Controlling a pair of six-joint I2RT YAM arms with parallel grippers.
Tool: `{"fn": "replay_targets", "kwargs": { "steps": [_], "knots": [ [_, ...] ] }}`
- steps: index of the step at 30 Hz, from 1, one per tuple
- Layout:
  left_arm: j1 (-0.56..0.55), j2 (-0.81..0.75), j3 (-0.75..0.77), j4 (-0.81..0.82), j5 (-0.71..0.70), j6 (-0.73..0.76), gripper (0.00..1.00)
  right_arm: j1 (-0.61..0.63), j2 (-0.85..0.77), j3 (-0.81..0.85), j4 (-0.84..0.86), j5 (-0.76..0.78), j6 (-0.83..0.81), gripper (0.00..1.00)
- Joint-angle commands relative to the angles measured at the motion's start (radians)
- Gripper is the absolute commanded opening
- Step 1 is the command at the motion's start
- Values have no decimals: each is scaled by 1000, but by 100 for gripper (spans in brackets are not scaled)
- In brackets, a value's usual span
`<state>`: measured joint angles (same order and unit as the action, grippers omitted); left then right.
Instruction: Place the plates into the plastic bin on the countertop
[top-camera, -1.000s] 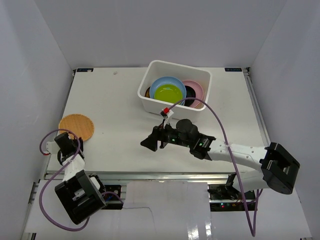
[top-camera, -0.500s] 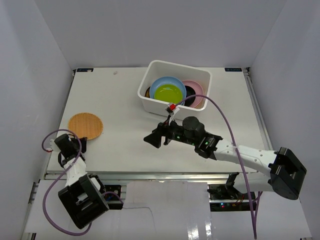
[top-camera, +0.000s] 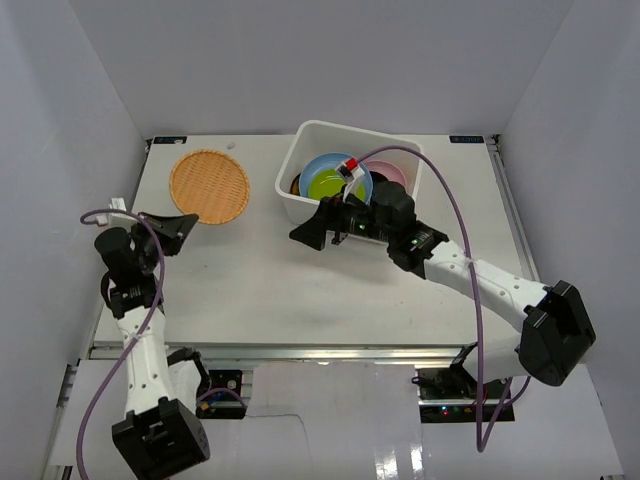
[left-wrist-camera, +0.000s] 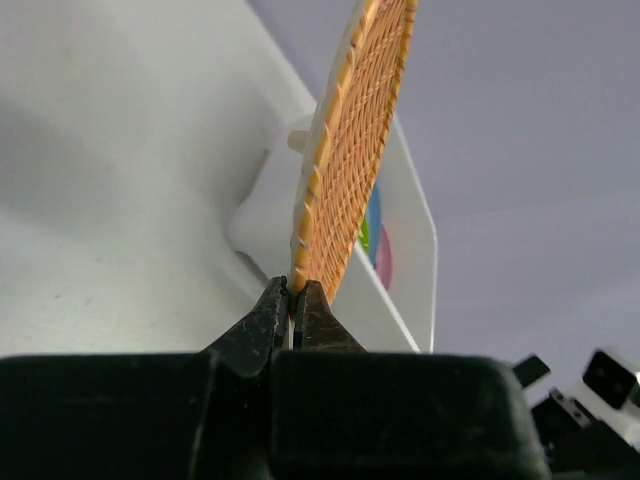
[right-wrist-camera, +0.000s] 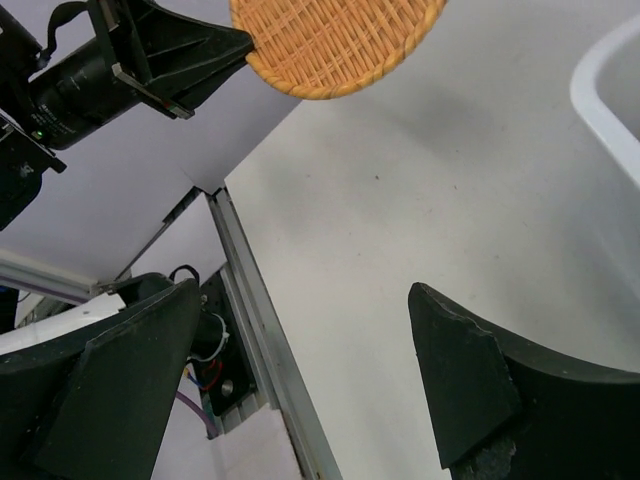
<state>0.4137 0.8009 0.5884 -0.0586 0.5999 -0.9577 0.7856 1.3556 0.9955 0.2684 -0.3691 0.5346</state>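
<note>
pinching the orange woven-look plate (left-wrist-camera: 355, 150) by its rim, the left gripper (left-wrist-camera: 293, 300) holds it edge-up above its jaws; probably light, stiff, prone to pivoting

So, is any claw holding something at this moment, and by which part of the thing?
The left claw pinches the orange woven plate at its rim, at the plate's lower edge. The right claw is open and holds nothing.
</note>
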Motion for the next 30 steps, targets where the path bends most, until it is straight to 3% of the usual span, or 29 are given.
{"fn": "replay_targets", "kwargs": {
  "steps": [1, 6, 13, 16, 17, 19, 20, 21, 22, 24, 25, 26, 30],
  "knots": [
    [-56, -17, 102, 46, 96, 20, 0, -11, 34, 97, -24, -70, -24, 90],
    [-159, 61, 195, 51, 221, 45, 0, -58, 122, 236, -55, -80, -29, 90],
    [-348, 153, 275, 104, 333, 91, 0, -129, 200, 293, -52, -131, -15, 90],
    [-398, 181, 287, 152, 370, 91, 0, -154, 195, 260, -18, -113, 2, 93],
    [-400, 184, 284, 170, 377, 83, 0, -158, 191, 252, -11, -111, 4, 99],
    [-435, 201, 280, 207, 402, 63, 0, -177, 175, 209, 23, -102, 21, 71],
    [-438, 208, 281, 207, 403, 62, 0, -183, 151, 192, 46, -93, 40, 40],
    [-440, 219, 283, 204, 394, 62, 1, -196, 137, 178, 70, -81, 42, 23],
    [-440, 222, 283, 195, 388, 72, 30, -206, 111, 163, 71, -48, 42, 12],
    [-441, 222, 301, 120, 341, 135, 63, -244, 91, 152, 71, -27, 41, 8],
    [-441, 221, 310, 91, 328, 161, 86, -262, 85, 149, 69, -21, 39, 8],
    [-441, 222, 320, 65, 321, 189, 98, -281, 83, 153, 65, -25, 41, 8],
    [-461, 195, 356, -105, 253, 341, 98, -382, 125, 196, 13, -4, 5, 8]
  ]
}}
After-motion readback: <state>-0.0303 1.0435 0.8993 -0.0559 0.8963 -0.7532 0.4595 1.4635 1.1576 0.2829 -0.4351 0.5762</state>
